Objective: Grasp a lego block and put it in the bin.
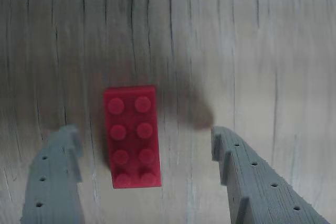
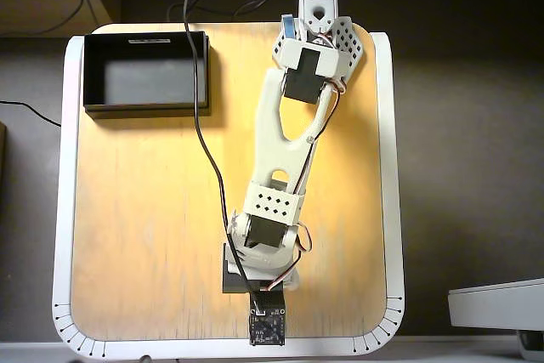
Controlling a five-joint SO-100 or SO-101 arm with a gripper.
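In the wrist view the red lego block (image 1: pixel 131 135) lies flat on the pale wooden tabletop, studs up, its long side pointing away from the camera. My gripper (image 1: pixel 140 132) is open, with one grey finger (image 1: pixel 55 177) to the left of the block and the other (image 1: pixel 257 182) well to its right. The block sits closer to the left finger, and neither finger touches it. In the overhead view the black bin (image 2: pixel 144 82) stands empty at the table's top left corner, far from the wrist (image 2: pixel 259 269) near the bottom edge. There the block and fingers are hidden under the arm.
The wooden table (image 2: pixel 127 227) has a white rim. The arm's base (image 2: pixel 316 14) sits at the top centre and a black cable (image 2: pixel 208 150) runs across the table along the arm. A pale object (image 2: pixel 497 303) lies off the table at the lower right.
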